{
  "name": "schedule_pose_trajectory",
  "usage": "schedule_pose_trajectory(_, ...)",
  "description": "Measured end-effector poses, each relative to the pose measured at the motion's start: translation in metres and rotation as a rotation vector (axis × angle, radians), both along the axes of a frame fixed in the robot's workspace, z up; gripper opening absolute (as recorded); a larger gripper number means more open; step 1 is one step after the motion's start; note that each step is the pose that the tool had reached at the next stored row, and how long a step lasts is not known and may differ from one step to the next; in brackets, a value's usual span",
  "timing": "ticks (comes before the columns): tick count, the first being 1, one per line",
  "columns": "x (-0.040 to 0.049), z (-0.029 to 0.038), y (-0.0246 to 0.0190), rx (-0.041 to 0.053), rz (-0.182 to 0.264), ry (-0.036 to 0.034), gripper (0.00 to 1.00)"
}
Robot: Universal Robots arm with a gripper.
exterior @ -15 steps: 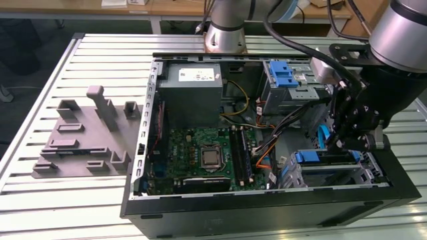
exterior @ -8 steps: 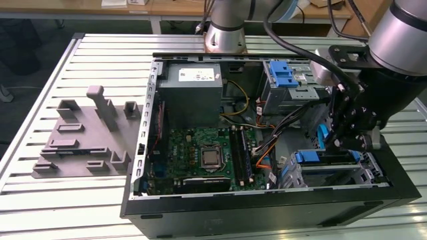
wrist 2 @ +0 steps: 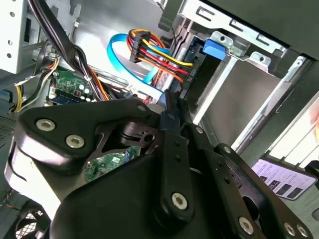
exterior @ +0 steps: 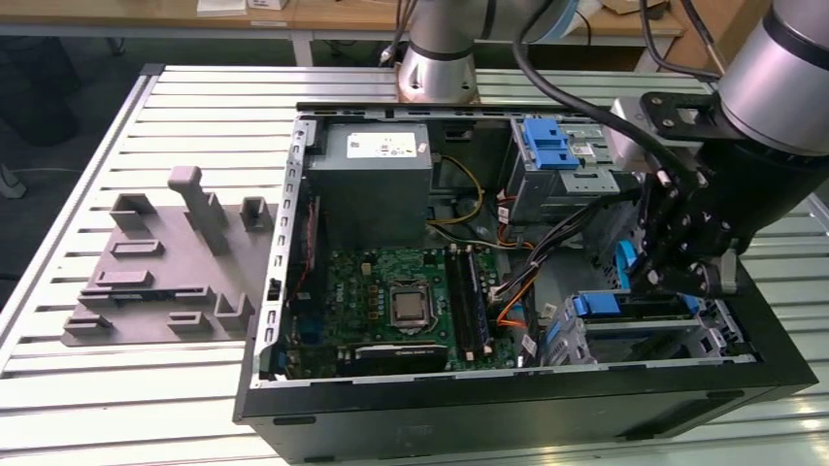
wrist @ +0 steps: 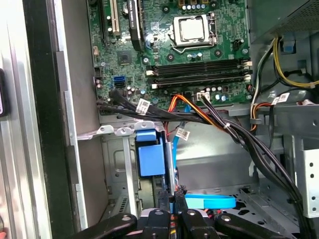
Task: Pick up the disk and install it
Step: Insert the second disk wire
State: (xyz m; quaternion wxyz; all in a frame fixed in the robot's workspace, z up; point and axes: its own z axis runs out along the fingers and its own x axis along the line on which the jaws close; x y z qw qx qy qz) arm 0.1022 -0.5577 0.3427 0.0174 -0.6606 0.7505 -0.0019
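Observation:
My gripper (exterior: 654, 277) hangs inside the open computer case (exterior: 279, 291), at the exterior view's right. It is shut and empty; the disk (exterior: 626, 264) sits in its blue-ended carrier in the case. In the first wrist view the disk (wrist: 171, 167) is ahead of the gripper (wrist: 173, 199), in a silver metal cage with a blue latch (wrist: 149, 157). In the second wrist view the fingers are closed with no disk between them, close to that cage's blue latch (wrist 2: 214, 47).
Bundles of black, orange and blue cables (wrist: 214, 119) cross between the motherboard (exterior: 402, 301) and the cage. A grey power-supply box (exterior: 376, 160) and a second cage with a blue latch (exterior: 550, 146) stand at the back. A grey moulded fixture (exterior: 169, 262) lies on the slatted table.

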Motion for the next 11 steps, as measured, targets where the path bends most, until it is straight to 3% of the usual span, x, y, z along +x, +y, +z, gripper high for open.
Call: schedule_pose_trajectory(11, 0.0015, -0.0037, -0.0031, 0.0032, -0.001, 0.0001, 0.16)
